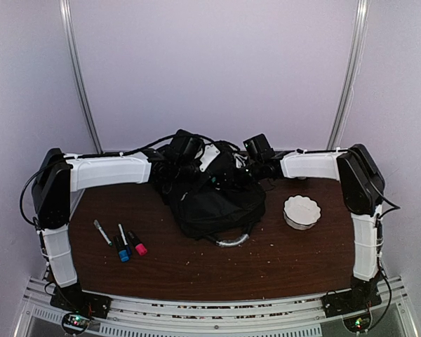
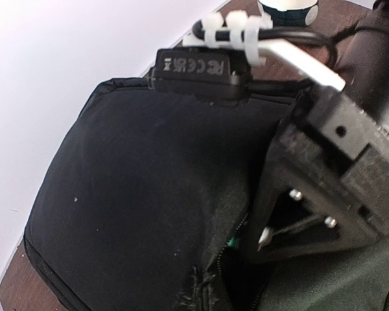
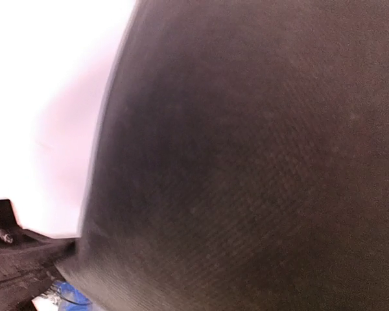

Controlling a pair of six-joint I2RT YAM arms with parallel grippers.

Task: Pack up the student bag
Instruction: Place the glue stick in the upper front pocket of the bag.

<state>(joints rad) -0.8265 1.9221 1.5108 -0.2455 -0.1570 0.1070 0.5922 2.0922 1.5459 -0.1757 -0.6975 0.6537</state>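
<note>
The student bag (image 1: 214,203) is a big black backpack lying mid-table, its grey-silver handle (image 1: 231,241) toward the near edge. My left gripper (image 1: 188,167) and right gripper (image 1: 251,168) are both down at the bag's far end, close together. In the left wrist view black bag fabric (image 2: 142,194) fills the frame, with a partly open zipper (image 2: 236,259) and a bit of green inside. My right gripper's body (image 2: 324,188) is pressed into that opening. My left fingers do not show. The right wrist view shows mostly close black fabric (image 3: 246,168).
Four markers lie on the left of the table: two white ones (image 1: 102,232), a blue-capped one (image 1: 123,247) and a red-capped one (image 1: 137,244). A white scalloped bowl (image 1: 302,210) stands to the right of the bag. The wall is close behind.
</note>
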